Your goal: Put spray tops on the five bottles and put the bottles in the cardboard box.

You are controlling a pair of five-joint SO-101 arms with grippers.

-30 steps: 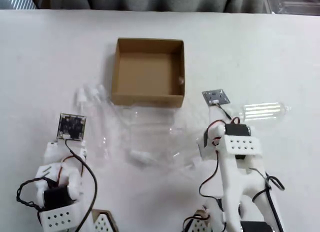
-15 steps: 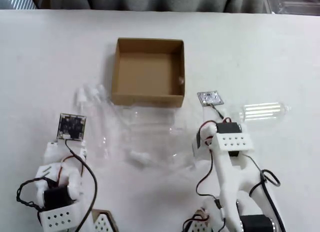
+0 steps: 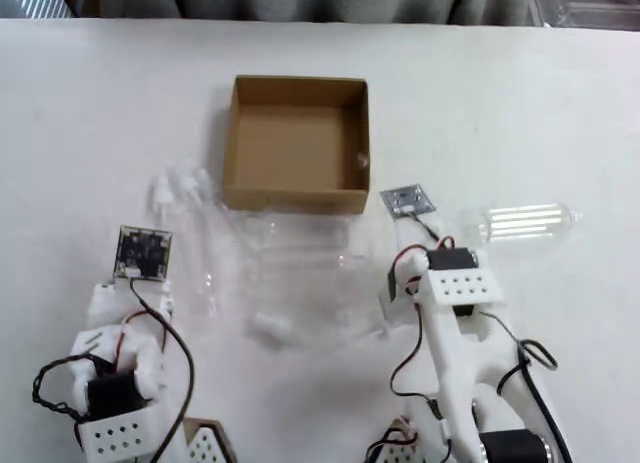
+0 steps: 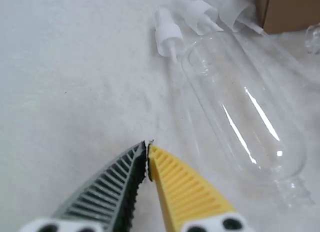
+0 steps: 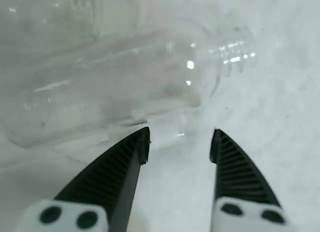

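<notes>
Your right gripper (image 5: pixel 179 142) sat part open and empty, tips just short of a clear bottle (image 5: pixel 100 86).
Your left gripper (image 4: pixel 147 154) was pinched closed on nothing. Other bottles (image 3: pixel 300 248) lay at 6 o'clock of the cardboard box (image 3: pixel 298 143), spray tops (image 3: pixel 170 188) at 8.

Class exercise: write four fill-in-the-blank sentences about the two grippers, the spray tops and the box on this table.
1. The left gripper has its jaws ____.
2. The right gripper, facing a clear bottle, has its jaws ____.
3. The spray tops lying on the table are ____ in colour.
4. The cardboard box stands with its open side facing ____.

Missing words: shut; open; white; up.
</notes>
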